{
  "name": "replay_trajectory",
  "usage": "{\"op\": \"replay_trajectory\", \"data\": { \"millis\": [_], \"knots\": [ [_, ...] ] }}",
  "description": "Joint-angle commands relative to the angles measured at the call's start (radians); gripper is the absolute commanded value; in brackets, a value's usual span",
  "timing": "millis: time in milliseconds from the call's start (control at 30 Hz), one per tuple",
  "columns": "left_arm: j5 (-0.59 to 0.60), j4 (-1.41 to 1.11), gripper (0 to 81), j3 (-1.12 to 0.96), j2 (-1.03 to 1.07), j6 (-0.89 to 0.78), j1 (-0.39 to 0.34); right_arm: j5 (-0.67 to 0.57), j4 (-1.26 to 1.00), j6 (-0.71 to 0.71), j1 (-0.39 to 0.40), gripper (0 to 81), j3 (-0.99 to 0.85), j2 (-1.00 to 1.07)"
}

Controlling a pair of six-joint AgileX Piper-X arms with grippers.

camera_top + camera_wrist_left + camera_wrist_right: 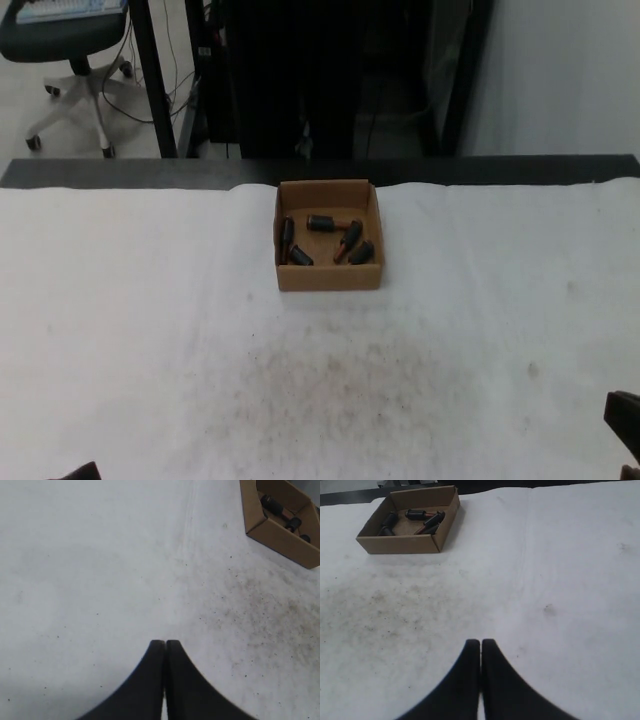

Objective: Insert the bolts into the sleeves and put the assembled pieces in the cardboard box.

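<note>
The cardboard box (329,275) stands on the white cloth at the middle back of the bench, and several dark assembled bolt-and-sleeve pieces (349,236) lie inside it. The same box (400,543) shows far off in the right wrist view with the pieces (426,523) in it, and the box (280,535) also appears at the corner of the left wrist view. My left gripper (165,644) is shut with nothing in it, low over the cloth near the front left. My right gripper (480,643) is shut and empty over the cloth near the front right.
The white cloth (150,330) covers the bench, with a speckled dirty patch (340,380) in front of the box. A dark bench edge (120,172) runs along the back. An office chair (70,60) and dark stands are on the floor behind.
</note>
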Motion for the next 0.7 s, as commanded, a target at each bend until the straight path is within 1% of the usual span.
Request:
{"op": "replay_trajectory", "data": {
  "millis": [0, 233, 333, 433, 600, 667],
  "knots": [
    [0.004, -0.007, 0.3, -0.001, -0.004, -0.006, -0.002, -0.001, -0.025, 0.004, -0.006, 0.8, 0.011, -0.004],
    [0.004, -0.008, 0.3, 0.018, -0.004, -0.006, -0.002, -0.001, -0.144, 0.004, -0.006, 0.8, 0.122, -0.004],
    [0.004, -0.068, 0.3, 0.045, -0.004, -0.006, -0.002, -0.001, -0.174, 0.004, -0.006, 0.8, 0.17, -0.004],
    [-0.002, 0.008, 0.3, 0.045, -0.004, -0.006, -0.002, -0.001, -0.19, 0.004, -0.006, 0.8, 0.215, -0.004],
    [-0.001, 0.014, 0.3, 0.045, -0.06, -0.006, -0.002, -0.001, -0.252, 0.004, -0.006, 0.8, 0.252, -0.017],
    [-0.001, 0.014, 0.3, 0.045, -0.103, -0.006, -0.002, 0.003, -0.202, 0.004, -0.006, 0.8, 0.252, -0.021]
  ]
}}
